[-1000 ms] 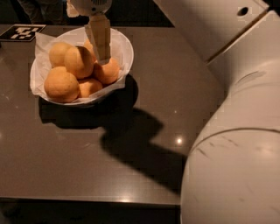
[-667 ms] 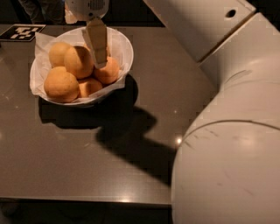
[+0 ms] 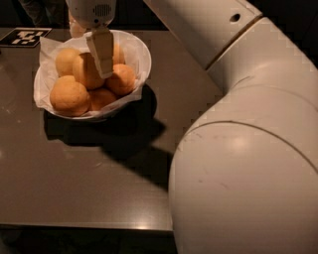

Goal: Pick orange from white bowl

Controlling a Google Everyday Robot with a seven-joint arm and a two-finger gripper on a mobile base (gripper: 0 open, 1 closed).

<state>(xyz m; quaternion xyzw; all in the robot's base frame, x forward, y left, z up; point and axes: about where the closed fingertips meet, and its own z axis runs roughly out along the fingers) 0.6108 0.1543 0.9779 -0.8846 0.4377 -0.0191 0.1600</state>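
Reaching in from the right foreground, the arm (image 3: 248, 163) is seen as a bulky white shell that fills the lower right of the camera view; a large rounded joint is nearest the camera, and from it a long white link is carried up and leftwards towards the far edge of the surface (image 3: 74, 173); a small dark round hole is set in that link near the top. The end effector (image 3: 105, 73) is hung straight down from a white housing at the top of the view, directly over the white bowl (image 3: 141, 54); its pale tip is still above the fruit, in front of the orange (image 3: 82, 72), and it is overlapped with that fruit in the view; whether it is apart or together cannot be told.

The orange is lying in the middle of the white bowl, packed against the other oranges (image 3: 69, 96) on crumpled white paper (image 3: 47, 49); the bowl is placed on the far left part of the dark surface, and a dark shadow (image 3: 124, 139) is cast to its right and front. A black-and-white square marker (image 3: 25, 37) is laid flat at the far left corner; its pattern is made of blocks rather than letters. A small patch of dotted holes (image 3: 102, 10) is seen on the housing.
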